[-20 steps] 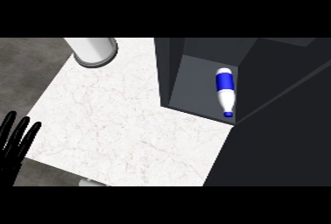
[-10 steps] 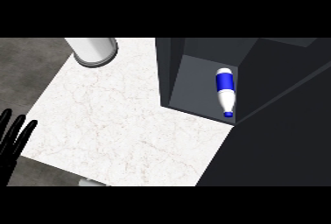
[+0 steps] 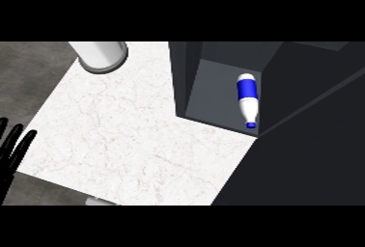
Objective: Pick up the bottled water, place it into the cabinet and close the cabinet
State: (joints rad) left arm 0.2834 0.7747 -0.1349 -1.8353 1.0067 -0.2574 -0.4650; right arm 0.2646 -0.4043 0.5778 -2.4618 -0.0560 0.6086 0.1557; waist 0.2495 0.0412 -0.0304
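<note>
We are looking down at the white and blue plastic water bottle [image 3: 246, 99], which is lying on its side inside the dark grey open cabinet [image 3: 206, 91], its blue cap pointing toward the near edge. Our black left hand [image 3: 10, 158] is resting at the left edge of the white marble counter [image 3: 128, 140], fingers straight, apart and holding nothing. A white cylindrical canister [image 3: 100, 54] is standing at the counter's far corner.

One view only, from the head. Looks steeply down onto the counter [image 3: 128, 144], facing forward from the body. Near enough to fill most of the frame with the counter top, far enough to catch its left and near edges. Left hand [image 3: 10, 159] just inside the left edge; cabinet [image 3: 214, 84] well to the hand's right, seen from above into its open inside; cylinder [image 3: 100, 54] cut off above the hand.
</note>
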